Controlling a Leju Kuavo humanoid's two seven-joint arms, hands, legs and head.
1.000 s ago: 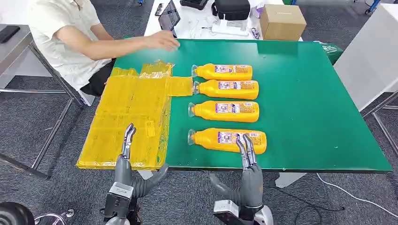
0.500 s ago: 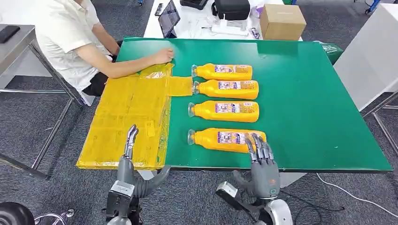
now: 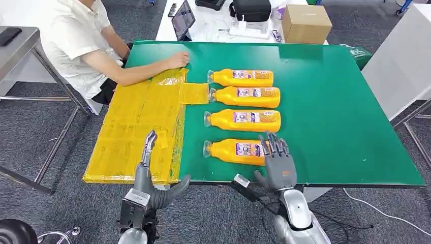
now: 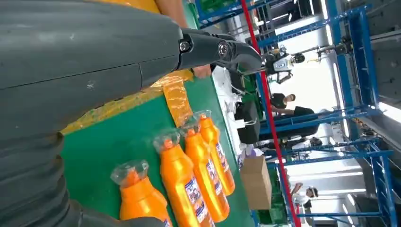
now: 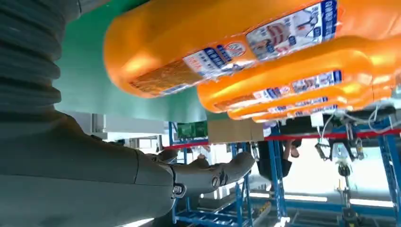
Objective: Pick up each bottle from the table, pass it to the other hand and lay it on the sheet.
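You see four orange bottles lying side by side on the green table point(image 3: 345, 112), caps toward the yellow sheet point(image 3: 137, 127). Your right hand point(image 3: 277, 162) hovers at the near bottle point(image 3: 236, 151), at its base end, fingers spread and holding nothing. Your left hand point(image 3: 147, 168) is raised over the sheet's near edge, fingers straight, empty. A person's hand point(image 3: 178, 60) rests at the sheet's far corner.
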